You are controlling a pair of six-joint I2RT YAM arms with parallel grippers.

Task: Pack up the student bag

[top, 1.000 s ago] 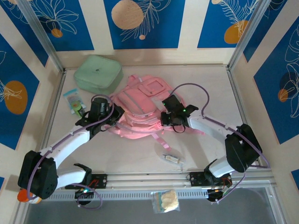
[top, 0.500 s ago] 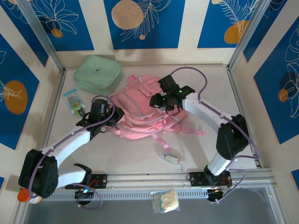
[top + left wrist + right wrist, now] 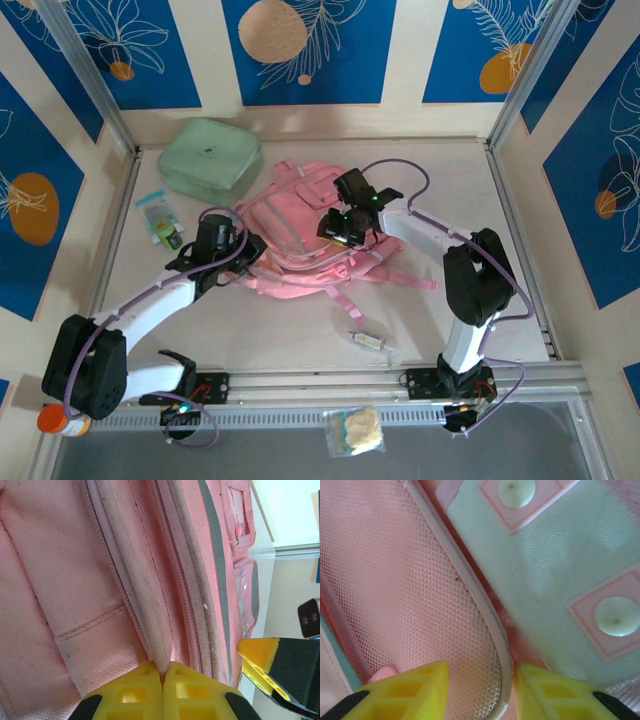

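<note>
The pink student bag (image 3: 292, 212) lies flat in the middle of the table. My left gripper (image 3: 252, 250) is at its near-left edge. In the left wrist view it (image 3: 163, 674) is shut on a pale piped seam of the bag (image 3: 60, 570). My right gripper (image 3: 336, 229) presses down on the bag's middle. Its yellow jaws (image 3: 481, 692) stand apart over the rim of a pink mesh pocket (image 3: 410, 580), next to a grey-white panel (image 3: 555, 565) with round studs. The mesh fills the gap and nothing is pinched.
A mint-green zip case (image 3: 210, 158) lies at the back left, touching the bag's corner. A small packet (image 3: 159, 214) sits by the left wall. A small clear item (image 3: 368, 340) rests near the front. Pink straps (image 3: 345, 297) trail toward it. A bagged snack (image 3: 355, 430) lies beyond the rail.
My right arm has swung from the bag's near-right side up and left onto its middle. The left gripper has kept its hold on the seam.
</note>
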